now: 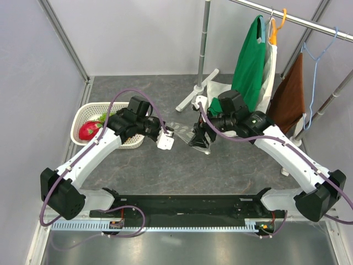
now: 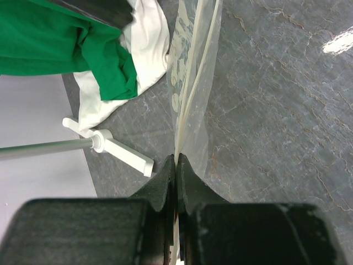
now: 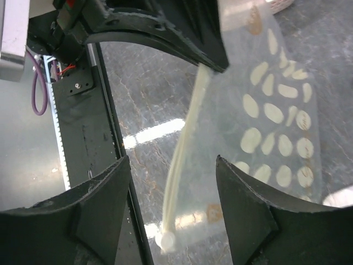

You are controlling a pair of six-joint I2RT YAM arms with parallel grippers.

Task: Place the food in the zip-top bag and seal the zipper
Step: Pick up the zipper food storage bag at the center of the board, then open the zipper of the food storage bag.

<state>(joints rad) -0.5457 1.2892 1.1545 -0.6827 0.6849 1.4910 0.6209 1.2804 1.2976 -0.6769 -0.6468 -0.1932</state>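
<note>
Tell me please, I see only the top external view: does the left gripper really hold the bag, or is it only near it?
Observer: It holds it. In the left wrist view the left gripper is shut on the zipper, the pale strip at the edge of the zip-top bag.
Operator: And the right gripper?
Observer: The right gripper is open. The strip runs between its fingers and, as far as its wrist view shows, touches neither.
Operator: Where is the slider?
Observer: The right wrist view shows the small white slider tab at the strip's end, low between those fingers.
</note>
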